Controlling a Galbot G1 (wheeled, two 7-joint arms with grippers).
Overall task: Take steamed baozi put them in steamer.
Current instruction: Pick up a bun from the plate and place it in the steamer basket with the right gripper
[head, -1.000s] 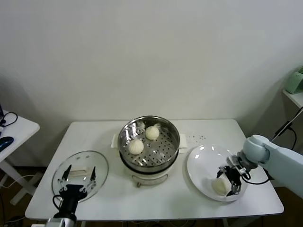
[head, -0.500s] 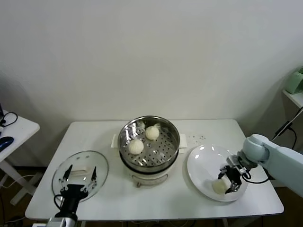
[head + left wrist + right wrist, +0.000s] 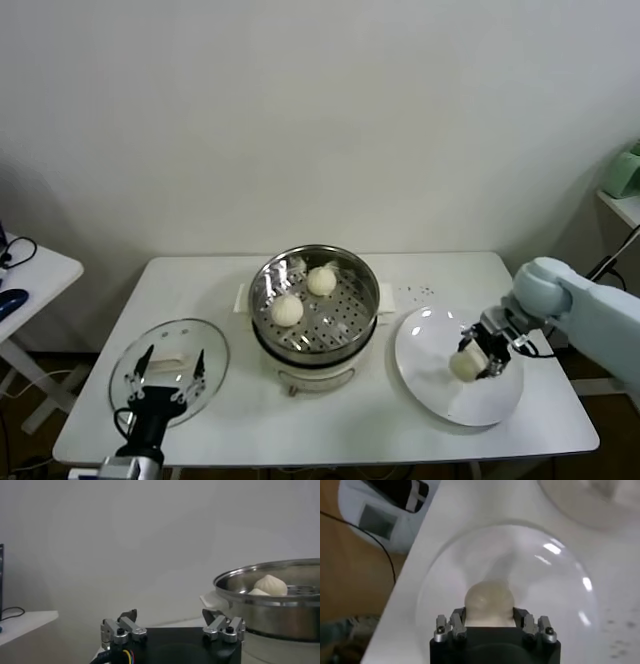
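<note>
The shiny steel steamer point(image 3: 262, 278) stands mid-table on a white base, with two cream-white baozi point(image 3: 287, 310) point(image 3: 322, 281) on its perforated tray. It also shows in the left wrist view point(image 3: 280, 605). My right gripper point(image 3: 470, 363) is shut on a third baozi point(image 3: 463, 364) and holds it just above the white plate point(image 3: 440, 395). The right wrist view shows that baozi point(image 3: 489, 603) between the fingers point(image 3: 456, 625), over the plate point(image 3: 560, 585). My left gripper point(image 3: 168, 368) is open and empty over the glass lid point(image 3: 205, 352) at the front left.
The table's front edge point(image 3: 330, 462) runs just below the plate. A small side table point(image 3: 35, 270) stands at the far left. A green object point(image 3: 625, 170) sits on a shelf at the right.
My right gripper has lifted the baozi off the plate's near side and moved it slightly up and away from the front edge. The left arm has not moved.
</note>
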